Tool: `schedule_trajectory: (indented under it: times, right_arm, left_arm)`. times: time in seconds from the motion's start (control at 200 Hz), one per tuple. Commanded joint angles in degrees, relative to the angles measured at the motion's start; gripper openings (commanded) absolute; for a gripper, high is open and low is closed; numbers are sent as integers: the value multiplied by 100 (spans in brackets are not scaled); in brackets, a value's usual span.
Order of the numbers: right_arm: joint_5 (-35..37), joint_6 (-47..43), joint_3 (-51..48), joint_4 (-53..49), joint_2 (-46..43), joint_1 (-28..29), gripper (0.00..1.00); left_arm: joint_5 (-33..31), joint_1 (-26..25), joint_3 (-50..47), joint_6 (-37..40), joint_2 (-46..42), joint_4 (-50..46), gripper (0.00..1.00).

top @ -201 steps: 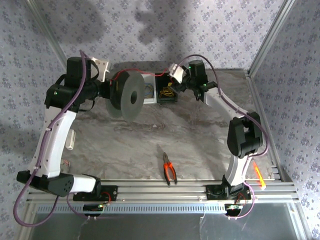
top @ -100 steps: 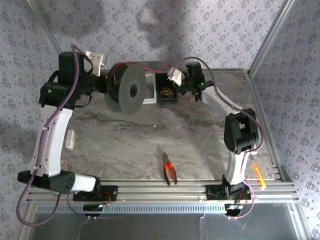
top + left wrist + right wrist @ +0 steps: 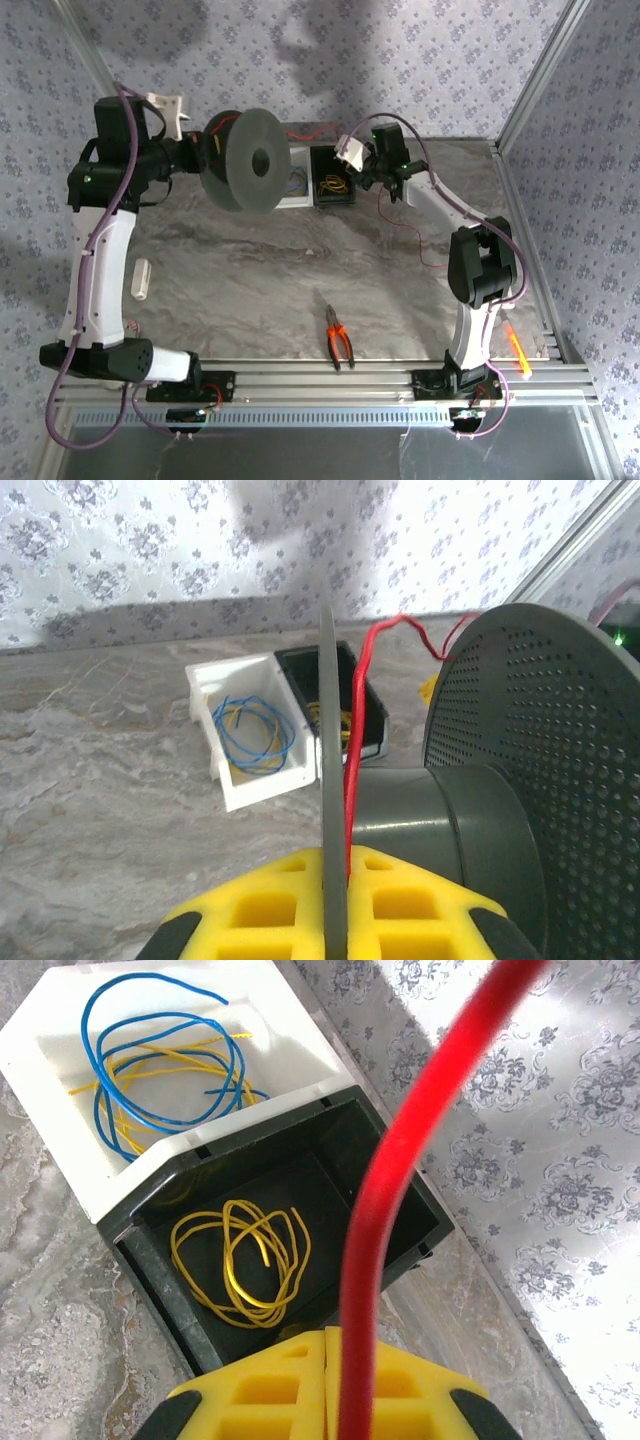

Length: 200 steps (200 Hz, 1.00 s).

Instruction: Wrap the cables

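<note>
Red cable (image 3: 395, 1160) pinched in R fingers (image 3: 290, 1385) — L fingers (image 3: 305, 875) clamp grey spool (image 3: 245, 160) flange.

A: Was the red cable (image 3: 362, 1290) sharp at the right wrist?
B: No, blurred, and it ran off the top edge. The spool (image 3: 540, 780) was cut off at the left wrist view's right edge.
</note>
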Motion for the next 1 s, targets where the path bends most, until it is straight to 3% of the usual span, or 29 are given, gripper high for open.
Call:
schedule_trajectory:
  times: [0.0,0.26,0.475,0.75,0.994]
  right_arm:
    - [147,-57,579,-801,184,-10,0]
    - [812,-460,1555,-2386,559,458,0]
    - [1278,-721,1672,-3029,548,1155,0]
    - [1788,-1073,1275,-3360,-103,2342,0]
    - [2004,-1531,1438,-3394,-752,3153,0]
  left_arm:
    - [819,382,-3,-957,-218,1422,0]
    - [703,955,-99,-2647,-82,2869,0]
    - [-461,968,33,-3096,196,2985,0]
    - [-1960,895,133,-2805,637,2652,0]
    - [-3257,77,530,-1576,1212,1827,0]
